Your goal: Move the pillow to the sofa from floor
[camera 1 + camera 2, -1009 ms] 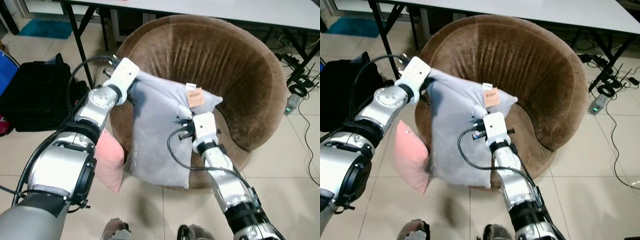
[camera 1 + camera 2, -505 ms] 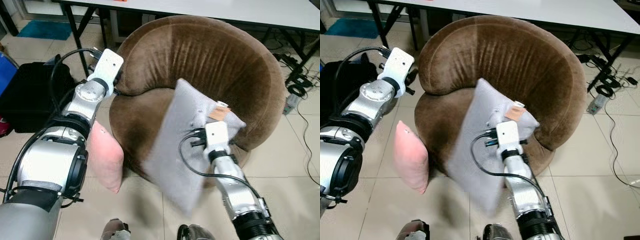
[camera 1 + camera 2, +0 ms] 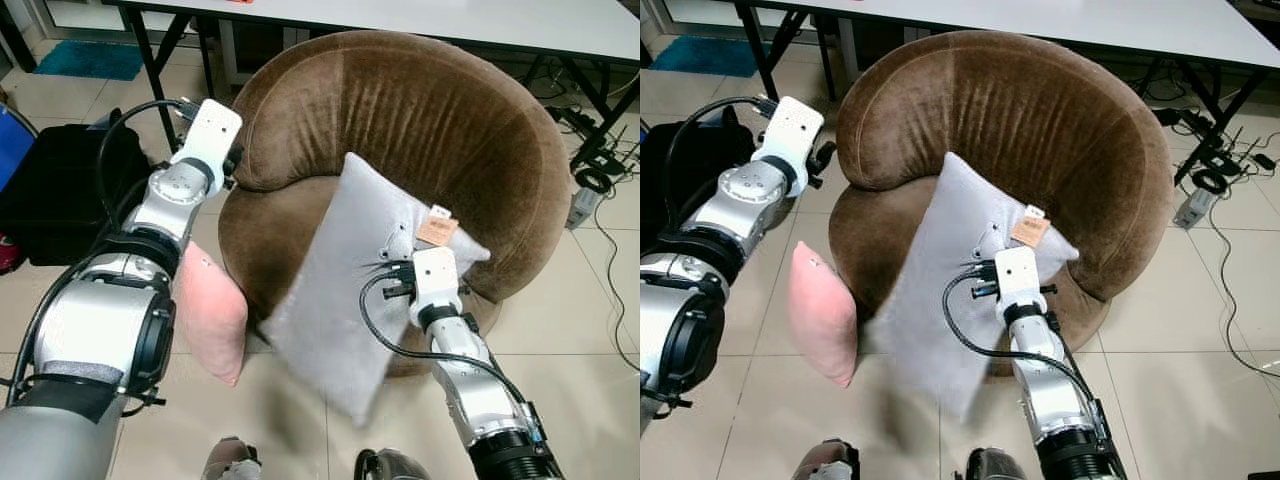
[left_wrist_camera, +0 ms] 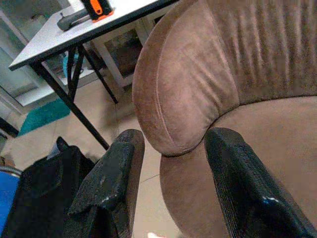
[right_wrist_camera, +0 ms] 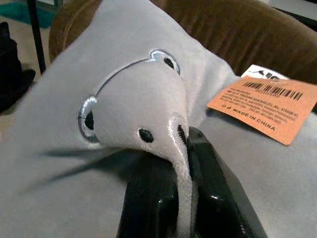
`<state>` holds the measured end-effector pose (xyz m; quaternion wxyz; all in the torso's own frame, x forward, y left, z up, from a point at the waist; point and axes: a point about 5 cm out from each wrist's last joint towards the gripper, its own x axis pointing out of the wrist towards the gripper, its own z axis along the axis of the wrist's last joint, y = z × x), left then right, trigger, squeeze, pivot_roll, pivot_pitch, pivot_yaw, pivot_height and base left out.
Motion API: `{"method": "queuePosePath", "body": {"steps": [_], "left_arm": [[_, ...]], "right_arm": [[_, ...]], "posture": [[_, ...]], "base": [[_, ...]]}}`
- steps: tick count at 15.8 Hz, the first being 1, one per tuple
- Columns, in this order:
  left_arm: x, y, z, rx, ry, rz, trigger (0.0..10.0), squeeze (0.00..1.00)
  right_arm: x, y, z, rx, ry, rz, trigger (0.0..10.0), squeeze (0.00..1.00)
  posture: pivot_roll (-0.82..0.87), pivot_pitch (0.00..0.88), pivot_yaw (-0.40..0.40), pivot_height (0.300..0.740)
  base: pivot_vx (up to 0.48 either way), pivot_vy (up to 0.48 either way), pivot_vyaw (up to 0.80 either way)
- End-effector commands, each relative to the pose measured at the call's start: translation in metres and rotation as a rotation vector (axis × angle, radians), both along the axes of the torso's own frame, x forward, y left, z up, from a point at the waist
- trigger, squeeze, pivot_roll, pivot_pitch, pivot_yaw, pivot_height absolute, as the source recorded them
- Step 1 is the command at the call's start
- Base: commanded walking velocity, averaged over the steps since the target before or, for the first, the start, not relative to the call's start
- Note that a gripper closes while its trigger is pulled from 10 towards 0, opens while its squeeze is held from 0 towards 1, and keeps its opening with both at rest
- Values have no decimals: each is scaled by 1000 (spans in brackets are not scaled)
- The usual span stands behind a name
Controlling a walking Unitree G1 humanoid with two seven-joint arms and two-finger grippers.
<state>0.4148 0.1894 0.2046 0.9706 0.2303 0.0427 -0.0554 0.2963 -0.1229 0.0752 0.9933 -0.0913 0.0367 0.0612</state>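
A brown round sofa (image 3: 440,120) is set on the tiled floor (image 3: 560,330); a pink pillow (image 3: 212,315) and a black bag (image 3: 70,190) are seen beside it.

even indoor light, soft shadows; the pillow's (image 3: 340,300) lower edge motion-blurred.

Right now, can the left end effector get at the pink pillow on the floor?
Probably yes: left end effector is open and empty beside the brown velvet sofa; the pink pillow leans below it, nothing between.
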Motion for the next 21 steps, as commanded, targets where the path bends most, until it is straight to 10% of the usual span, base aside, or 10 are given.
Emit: {"method": "queuePosePath", "body": {"steps": [1, 12, 21], "left_arm": [[2, -1, 4, -40, -12, 23, 10000, 0], [-8, -23, -26, -253, -31, -36, 10000, 0], [-5, -37, -11, -131, -96, -112, 10000, 0]], "right_arm": [[3, -5, 14, -1, -55, -17, 10000, 0], [20, -10, 21, -61, -38, 4, 10000, 0], [20, -6, 17, -65, -32, 22, 10000, 0]], "posture": [[-41, 143, -59, 740], [20, 127, -96, 740], [15, 122, -85, 740]], "base": [[0, 0, 0], [0, 0, 0], [480, 0, 0]]}}
